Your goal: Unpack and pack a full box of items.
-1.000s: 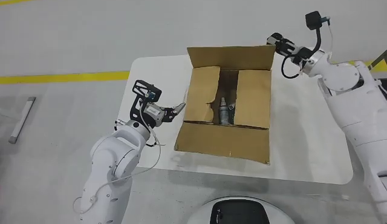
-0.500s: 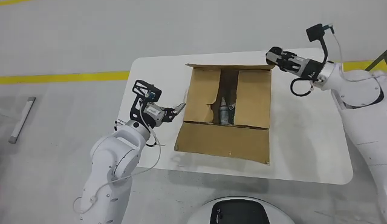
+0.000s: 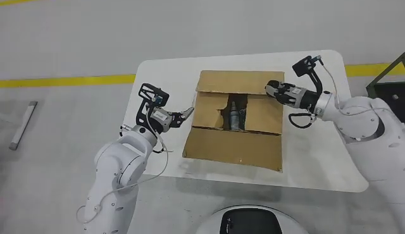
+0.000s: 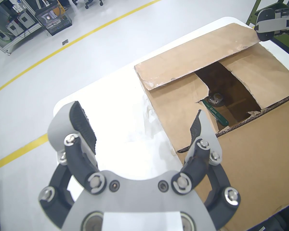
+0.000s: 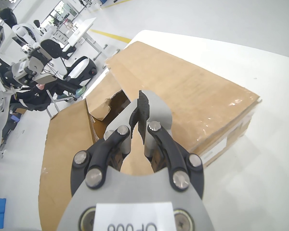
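a: what could go wrong from here?

b: the right gripper (image 3: pixel 273 88), its pads nearly together with nothing between them, sits on the far flap (image 3: pixel 231 81) at centre right of the top view; that flap is thin corrugated card, ragged along its torn edges, so a hard push could crease or rip it, or skid the box (image 3: pixel 234 148), mid-frame, across the smooth white surface (image 3: pixel 316 167)

a: and the other side?

b: the left gripper (image 3: pixel 188 114) hangs wide open, holding nothing, just beside the box's left wall; a side flap could snag on it; down in the gap lie a slim metal bottle (image 3: pixel 235 115) and a green-handled tool (image 4: pixel 216 116); a sagging flap might press on them
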